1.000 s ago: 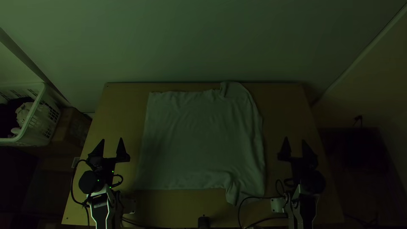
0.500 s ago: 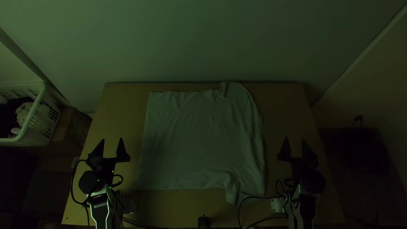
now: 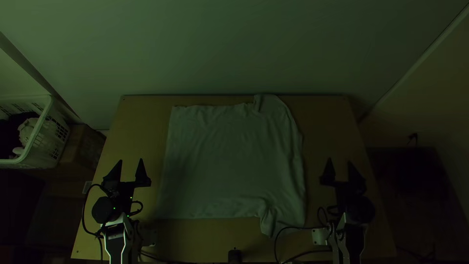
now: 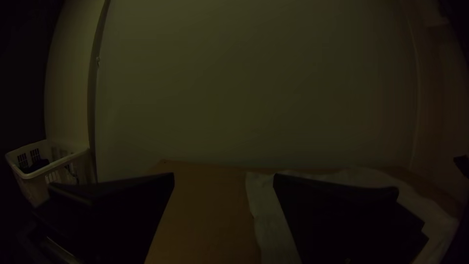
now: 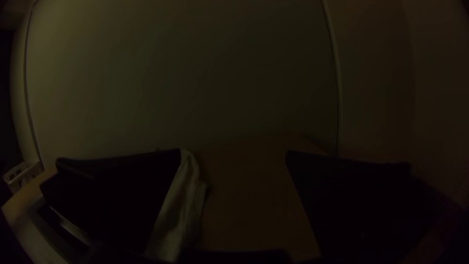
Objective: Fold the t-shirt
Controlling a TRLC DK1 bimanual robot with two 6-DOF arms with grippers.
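- Lying spread, the t-shirt is covering the middle of the table.
- Left gripper is hovering at left, fingers wide apart.
- Right gripper is hovering at right, fingers wide apart.

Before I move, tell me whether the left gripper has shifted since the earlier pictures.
Yes, slightly: the left gripper is a touch farther from the table's left edge, toward the t-shirt.

Left lane: wood tabletop stretches between the left gripper and the shirt.
Right lane: a 2nd strip parts shirt from right gripper.
Far edge: wall rises beyond.
Near edge: 1 black cable loops by the shirt; 1 small black object sits mid-edge.
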